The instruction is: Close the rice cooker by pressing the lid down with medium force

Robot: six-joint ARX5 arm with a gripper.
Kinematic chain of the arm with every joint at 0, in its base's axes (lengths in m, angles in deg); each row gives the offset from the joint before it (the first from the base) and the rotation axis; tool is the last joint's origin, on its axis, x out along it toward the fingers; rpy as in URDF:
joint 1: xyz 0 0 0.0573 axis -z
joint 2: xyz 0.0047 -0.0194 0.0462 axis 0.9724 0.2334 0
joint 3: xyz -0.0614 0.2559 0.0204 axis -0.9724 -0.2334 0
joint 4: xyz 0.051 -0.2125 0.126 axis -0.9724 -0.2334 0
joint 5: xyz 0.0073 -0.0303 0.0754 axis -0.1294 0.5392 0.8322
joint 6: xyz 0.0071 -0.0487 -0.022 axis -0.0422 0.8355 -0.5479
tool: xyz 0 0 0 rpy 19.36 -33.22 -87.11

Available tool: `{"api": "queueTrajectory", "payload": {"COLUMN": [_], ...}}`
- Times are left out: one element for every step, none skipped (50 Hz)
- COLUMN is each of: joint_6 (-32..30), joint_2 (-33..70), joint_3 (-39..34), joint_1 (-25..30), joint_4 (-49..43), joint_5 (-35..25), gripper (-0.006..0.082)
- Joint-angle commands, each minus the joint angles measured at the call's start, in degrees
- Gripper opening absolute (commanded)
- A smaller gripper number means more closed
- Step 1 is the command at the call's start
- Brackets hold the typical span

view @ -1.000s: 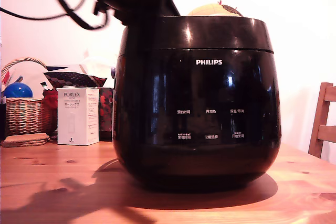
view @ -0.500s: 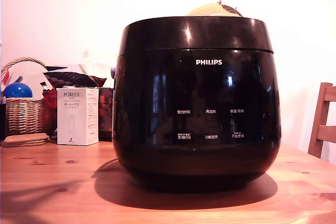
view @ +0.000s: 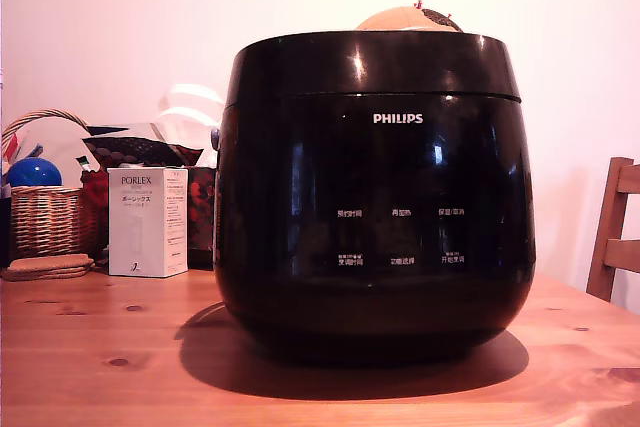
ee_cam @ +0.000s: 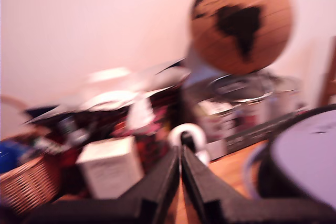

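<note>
Wrist view, blurred: gripper (ee_cam: 181, 163) pinched together at the tips, empty, off to one side of the cooker (ee_cam: 299, 171) rather than over it. Just beyond the tips, a white box (ee_cam: 110, 166), a wicker basket (ee_cam: 29, 184) and a brown globe (ee_cam: 241, 22) farther back. Only the curved edge of the lid (ee_cam: 310, 156) caught here, pale with glare.

Exterior view: no arm anywhere. Cooker (view: 372, 192) upright on the wooden table (view: 100, 367), lid (view: 370, 62) already down and flush with the body, seam level all round the front.

Judged step: pressing done, arm clear. Next, probably only a check that the latch has caught; otherwise a return over the lid centre and a firm, even push straight down.

Globe in full only from the wrist; seam and front lettering only from outside.
</note>
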Motion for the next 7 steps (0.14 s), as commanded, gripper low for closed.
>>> {"api": "queueTrajectory", "payload": {"joint_6": [-0.2,-0.2,-0.2,-0.2,-0.2,-0.2,-0.2], "joint_2": [-0.2,-0.3,-0.3,-0.3,-0.3,-0.3,-0.3], "joint_3": [-0.8,-0.8,-0.8,-0.8,-0.8,-0.8,-0.8], "joint_1": [-0.7,-0.8,-0.9,-0.9,-0.9,-0.9,-0.9], "joint_4": [0.3,0.3,0.3,0.3,0.3,0.3,0.3], "joint_5": [0.0,0.0,0.0,0.0,0.0,0.0,0.0], "gripper": [-0.0023,-0.0023,-0.0023,-0.0023,-0.0023,-0.0023,-0.0023]}}
